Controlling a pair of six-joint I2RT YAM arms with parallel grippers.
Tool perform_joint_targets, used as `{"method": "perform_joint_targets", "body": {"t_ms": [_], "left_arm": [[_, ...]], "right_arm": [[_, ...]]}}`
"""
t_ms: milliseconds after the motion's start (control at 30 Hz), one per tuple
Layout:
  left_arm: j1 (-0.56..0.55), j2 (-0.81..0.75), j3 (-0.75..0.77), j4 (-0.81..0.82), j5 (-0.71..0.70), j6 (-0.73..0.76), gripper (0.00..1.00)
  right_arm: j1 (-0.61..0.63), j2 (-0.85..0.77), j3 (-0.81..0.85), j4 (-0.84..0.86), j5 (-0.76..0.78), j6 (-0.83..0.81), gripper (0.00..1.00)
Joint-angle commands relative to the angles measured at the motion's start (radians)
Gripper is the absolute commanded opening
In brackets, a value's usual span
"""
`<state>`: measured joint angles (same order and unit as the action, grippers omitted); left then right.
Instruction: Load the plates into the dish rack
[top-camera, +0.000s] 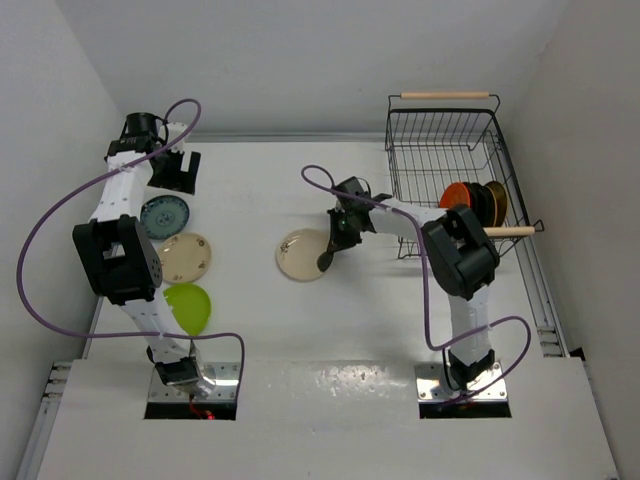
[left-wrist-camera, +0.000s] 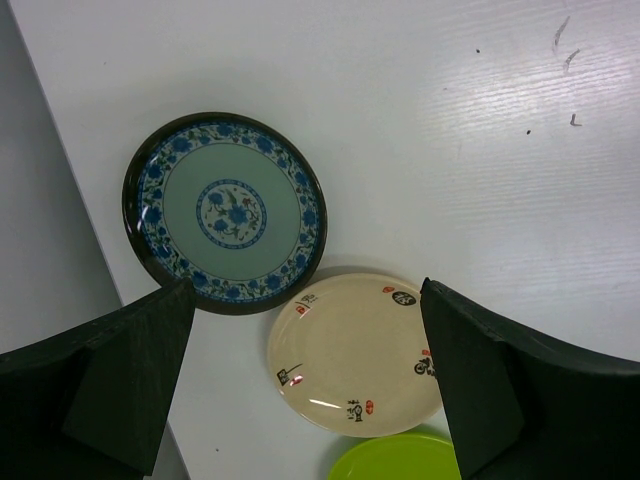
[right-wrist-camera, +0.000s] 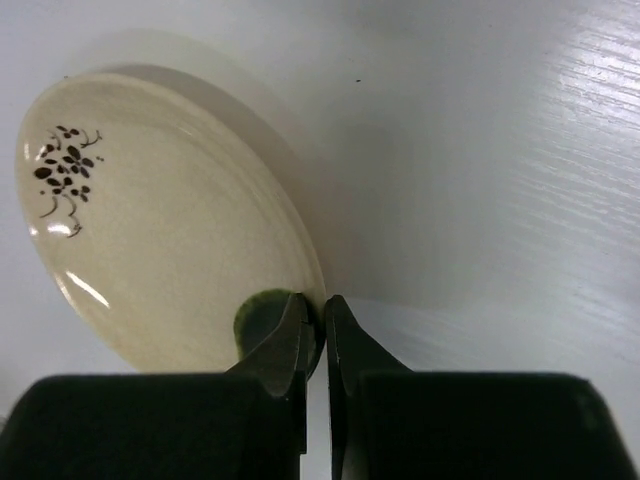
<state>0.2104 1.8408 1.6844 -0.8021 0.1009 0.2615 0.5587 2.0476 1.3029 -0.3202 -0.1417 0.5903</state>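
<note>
cream plate (right-wrist-camera: 150, 220) rim is pinched by R gripper (right-wrist-camera: 318, 335) at centre of table (top-camera: 260, 180) | dish rack (top-camera: 445, 130) is sited right & back of it, R arm side | L gripper (left-wrist-camera: 305, 300) is held open

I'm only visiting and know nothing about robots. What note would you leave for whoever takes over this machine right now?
Left gripper: open, above the teal patterned round plate and beige round plate.
Right gripper: shut on the rim of the cream round plate, mid-table.
Done: an orange plate and darker ones stand in the black wire dish rack.
To do: cream, teal, beige, plus the lime green round plate.
</note>
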Motion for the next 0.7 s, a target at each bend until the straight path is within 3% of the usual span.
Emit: {"method": "perform_joint_targets", "body": {"t_ms": [0,233,333,500,600,667], "left_arm": [[-0.002,-0.032,0.011,0.012,0.011,0.010,1.00],[-0.002,-0.032,0.011,0.012,-0.016,0.019,1.00],[-0.002,-0.032,0.011,0.012,-0.030,0.031,1.00],[0.009,-0.032,-0.012,-0.045,-0.113,0.078,1.00],[0.036,-0.046,-0.052,-0.074,-0.113,0.088,1.00],[0.073,-0.061,-0.078,-0.074,-0.104,0.088,1.00]], "right_arm": [[0.006,-0.093,0.007,-0.028,0.042,-0.032,0.00],[0.004,-0.370,0.110,0.036,0.180,-0.107,0.00],[-0.022,-0.408,0.185,-0.014,0.231,-0.187,0.00],[-0.118,-0.503,0.285,-0.080,0.476,-0.416,0.00],[-0.189,-0.529,0.314,-0.088,0.712,-0.553,0.00],[-0.232,-0.534,0.320,-0.068,0.772,-0.622,0.00]]}}
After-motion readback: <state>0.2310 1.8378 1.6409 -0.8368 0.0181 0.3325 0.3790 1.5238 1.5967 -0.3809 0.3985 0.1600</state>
